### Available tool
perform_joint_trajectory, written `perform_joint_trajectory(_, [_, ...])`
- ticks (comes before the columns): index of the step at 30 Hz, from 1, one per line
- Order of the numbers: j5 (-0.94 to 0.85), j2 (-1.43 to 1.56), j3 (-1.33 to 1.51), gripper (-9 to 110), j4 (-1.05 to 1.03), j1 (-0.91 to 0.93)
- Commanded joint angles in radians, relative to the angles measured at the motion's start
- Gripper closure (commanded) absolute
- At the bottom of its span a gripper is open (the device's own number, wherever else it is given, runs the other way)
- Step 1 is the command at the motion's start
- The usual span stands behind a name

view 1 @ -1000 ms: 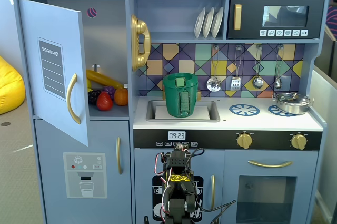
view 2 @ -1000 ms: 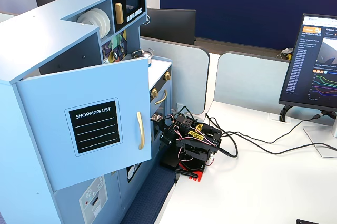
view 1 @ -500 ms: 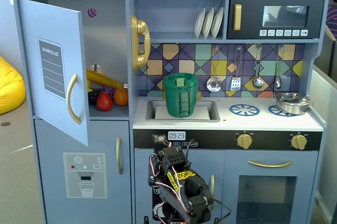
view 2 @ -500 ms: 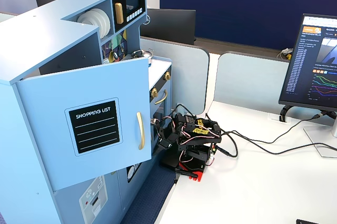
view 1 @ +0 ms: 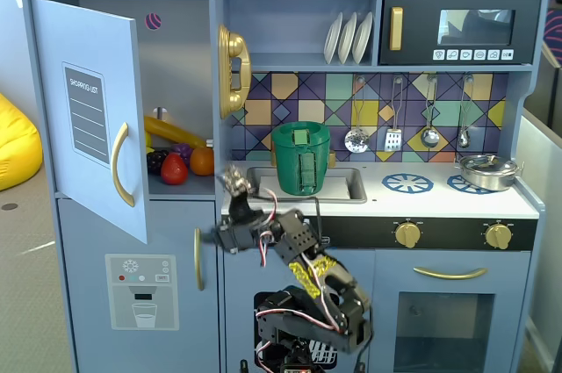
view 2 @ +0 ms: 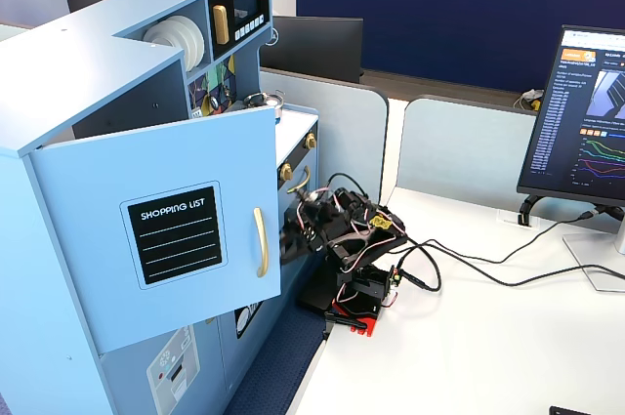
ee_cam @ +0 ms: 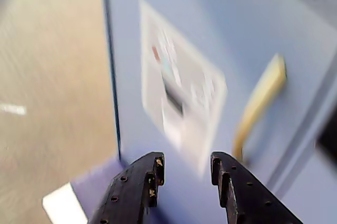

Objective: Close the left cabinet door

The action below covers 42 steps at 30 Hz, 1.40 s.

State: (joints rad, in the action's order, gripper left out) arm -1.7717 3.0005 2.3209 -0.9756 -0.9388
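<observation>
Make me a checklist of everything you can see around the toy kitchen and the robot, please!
Surface: white table, mostly bare.
Job's things: left cabinet door with SHOPPING LIST panel swung wide open; toy food visible on the shelf inside.
Clutter: green basket in the sink; pot on the stove; plates on the upper shelf.
Gripper: gripper has its fingers apart, holding nothing, facing the lower dispenser door.
Cables: black cables run across the table.
Surroundings: monitor at right; yellow beanbag on the floor.
</observation>
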Motion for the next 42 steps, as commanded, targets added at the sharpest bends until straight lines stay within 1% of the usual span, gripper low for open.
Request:
perform_joint_trajectory(1, [-0.117,-0.091,-0.215,101,0.106,-0.112])
perform_joint_trajectory(8, [-0.371,-0.158,-0.333,102,0.219,-0.313])
perform_joint_trajectory(15, [-0.601,-0.252,-0.436,102,0.258,-0.423])
perform_joint_trajectory(20, [-0.733,-0.321,-0.466,101,0.360,-0.515])
perform_joint_trajectory(31, [-0.779,-0.522,-0.614,101,0.437,-0.588])
perform_joint_trajectory(42, [-0.785,-0.761,-0.736,101,0.578,-0.614])
